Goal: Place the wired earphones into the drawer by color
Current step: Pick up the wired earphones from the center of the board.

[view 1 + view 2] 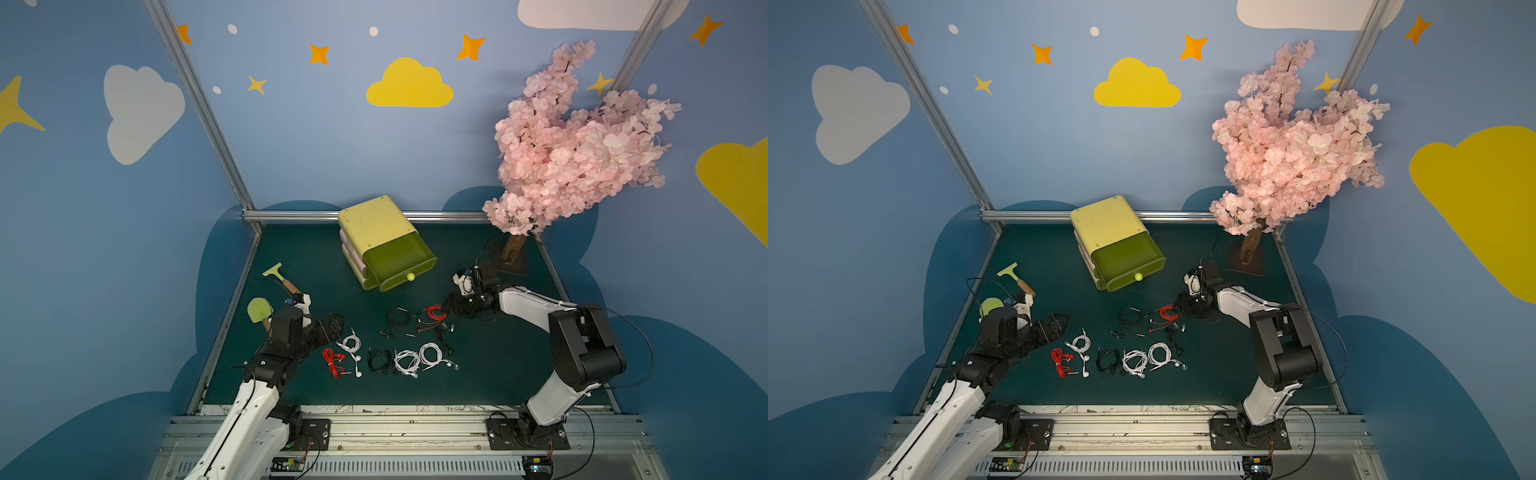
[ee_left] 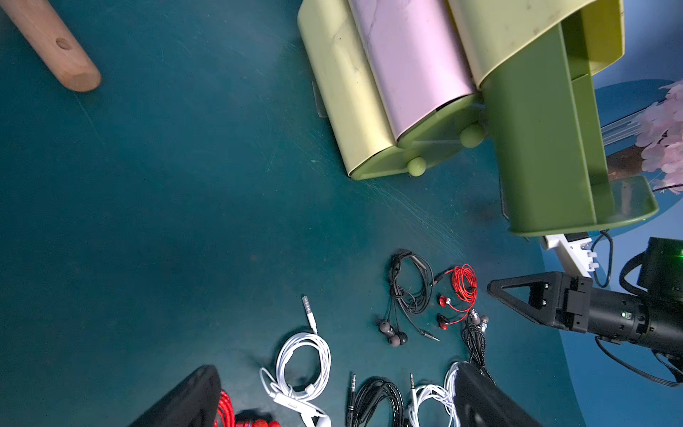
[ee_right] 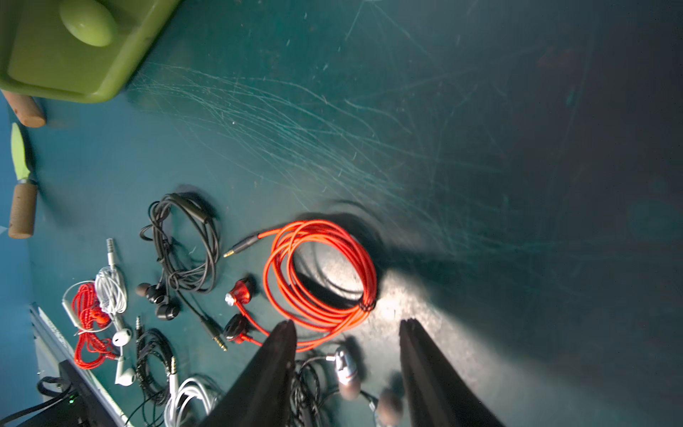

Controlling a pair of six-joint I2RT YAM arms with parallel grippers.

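Barely begun: all eight wired earphones [image 1: 405, 359] on the mat [image 1: 498, 365], open green drawer [image 1: 395, 255] empty, right gripper [image 3: 347, 323] parted astride a red coil [image 3: 314, 319]'s edge, left gripper [image 2: 336, 366] wide, empty.

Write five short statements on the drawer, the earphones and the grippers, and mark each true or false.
1. The top drawer is pulled open. True.
2. One red set lies in the drawer. False: the red earphones by the left gripper and the red earphones by the right gripper both lie on the table.
3. The right gripper is open at a red coil. True.
4. The left gripper is shut on a white set. False: it is open and holds nothing.
5. Three white earphones lie on the table. True.
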